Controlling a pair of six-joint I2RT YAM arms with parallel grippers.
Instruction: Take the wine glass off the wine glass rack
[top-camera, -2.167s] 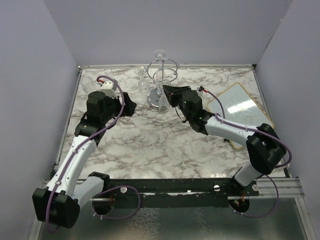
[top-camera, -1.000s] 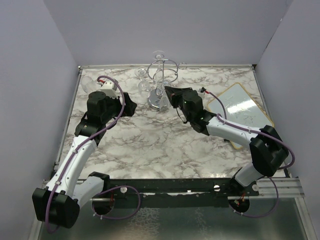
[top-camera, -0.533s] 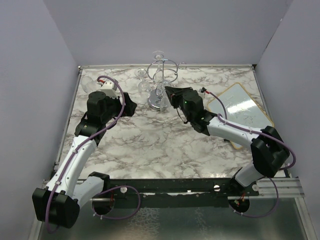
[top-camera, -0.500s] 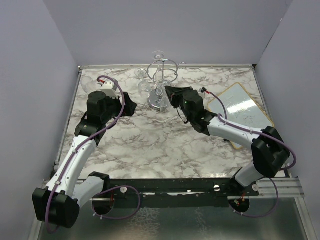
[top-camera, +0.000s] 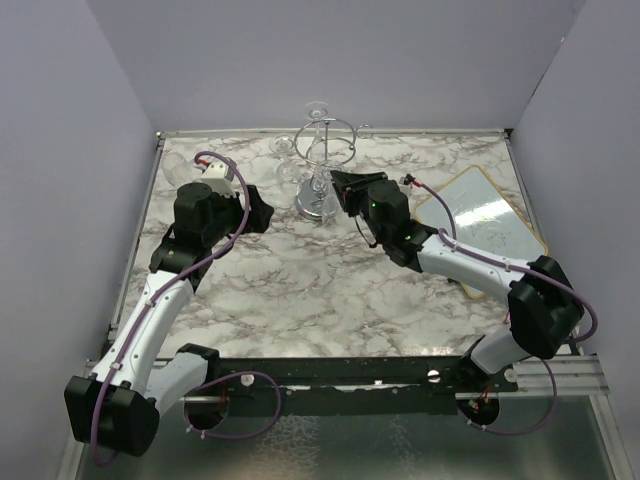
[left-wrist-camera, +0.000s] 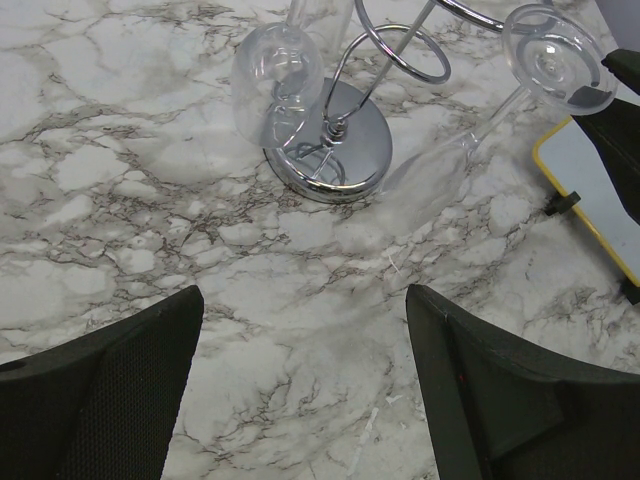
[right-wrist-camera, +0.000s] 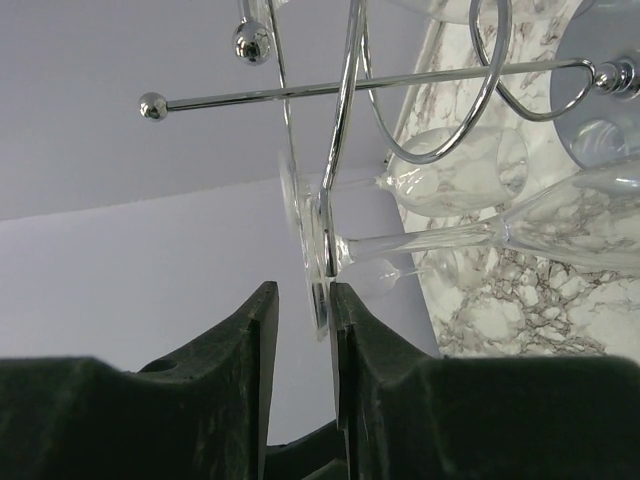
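Observation:
The chrome wine glass rack (top-camera: 322, 148) stands at the back middle of the table, its round base (left-wrist-camera: 335, 152) mirror-bright. A clear wine glass (left-wrist-camera: 470, 140) leans tilted beside the post, bowl low near the base, foot (right-wrist-camera: 308, 235) up against a wire loop. My right gripper (right-wrist-camera: 302, 292) is at that foot. Its jaws stand slightly apart with the foot's edge between them, and a gap shows on the left finger's side. In the top view the right gripper (top-camera: 338, 185) is just right of the rack. My left gripper (left-wrist-camera: 305, 300) hangs wide open over bare marble, left of the rack.
Another glass (left-wrist-camera: 278, 85) hangs bowl-down on the rack's left side, and more glasses (top-camera: 285, 145) hang behind. A yellow-edged white board (top-camera: 480, 222) lies at the right. Purple walls close in the back and both sides.
My right gripper's jaws have parted a little around the glass foot. The left arm has not moved.

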